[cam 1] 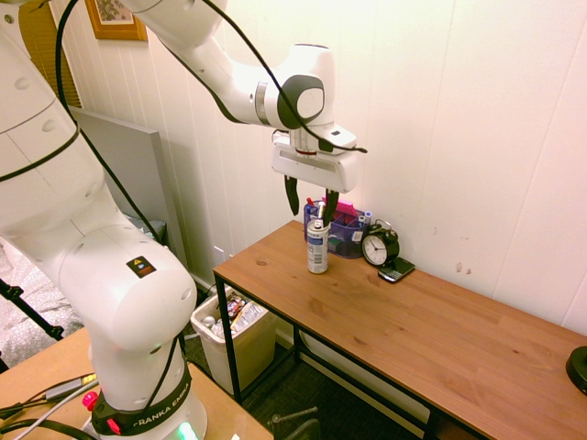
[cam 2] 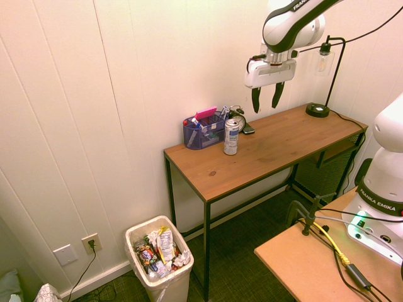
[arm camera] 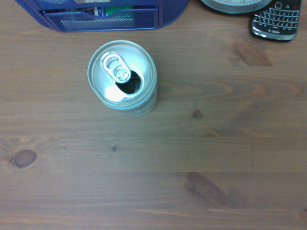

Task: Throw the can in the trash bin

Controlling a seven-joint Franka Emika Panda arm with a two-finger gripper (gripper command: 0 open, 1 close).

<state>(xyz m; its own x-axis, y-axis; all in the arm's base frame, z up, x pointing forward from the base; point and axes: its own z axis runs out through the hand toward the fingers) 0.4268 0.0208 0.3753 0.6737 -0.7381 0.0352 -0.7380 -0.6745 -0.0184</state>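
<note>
table (cam 2: pixel 277 148): narrow wooden top, so there's not much room if anything gets knocked sideways.
trash bin (cam 2: pixel 158 260): on the floor past the table's end, already stuffed with wrappers, so I reckon the can could bounce off the heap if it's dropped from high up.
gripper (cam 1: pixel 311 201): hanging above the can with jaws open, nothing in them, and it looks a bit off-centre from the wrist view.
organizer box (cam 2: pixel 204 131): just behind the can, so a finger might clip it on the way down.
can (cam 1: pixel 317 245): upright about midway between the table's front and back edges, tab popped open, tall and skinny. Honestly it tips easy, and leftover drink would spill.
clock (cam 1: pixel 379 246): near the can, phone (arm camera: pixel 277 21) beside it, both in splash range.
</note>
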